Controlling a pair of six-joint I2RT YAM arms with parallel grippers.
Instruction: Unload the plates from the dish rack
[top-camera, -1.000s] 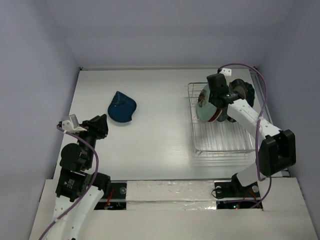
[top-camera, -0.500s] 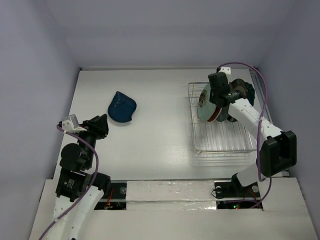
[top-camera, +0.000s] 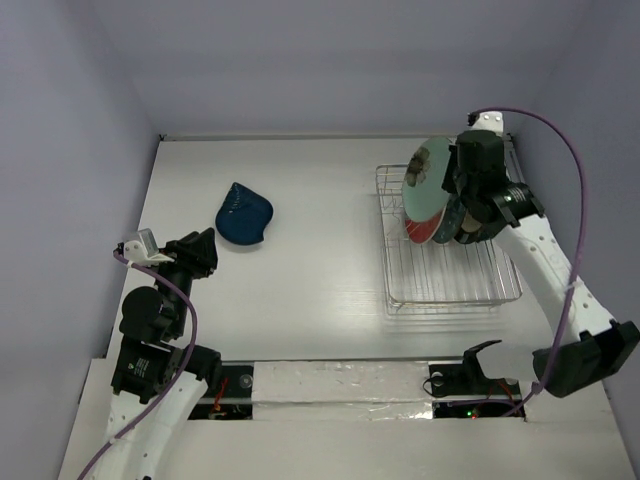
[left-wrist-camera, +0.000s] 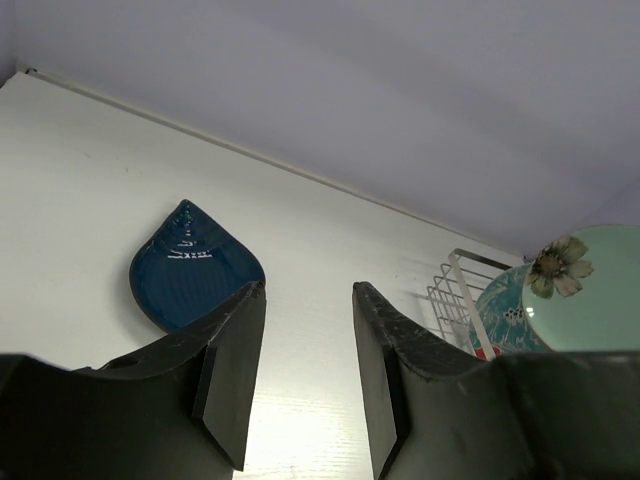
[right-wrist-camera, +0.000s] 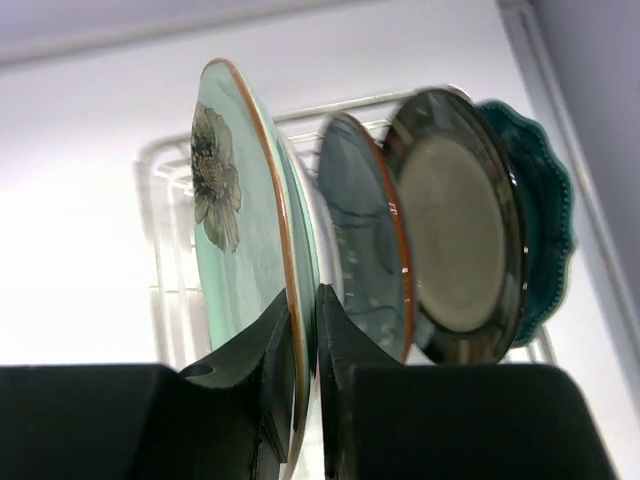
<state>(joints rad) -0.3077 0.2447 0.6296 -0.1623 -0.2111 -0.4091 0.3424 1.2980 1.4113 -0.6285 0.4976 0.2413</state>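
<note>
My right gripper is shut on the rim of a pale mint plate with a brown flower and holds it upright above the chrome dish rack. In the right wrist view the fingers pinch that plate. Behind it in the rack stand a teal-and-red plate, an olive-centred plate and a dark teal scalloped plate. The dark blue shell-shaped plate lies flat on the table at the left. My left gripper is open and empty, near and left of it.
The white table ends at walls on the left, far and right sides. The rack stands close to the right wall. The teal-and-red plate leans at the rack's left side under the lifted plate. Purple cables run along both arms.
My right gripper has lifted the mint flower plate up out of the rack, and the arm has swung out to the right. The left arm has not moved.
</note>
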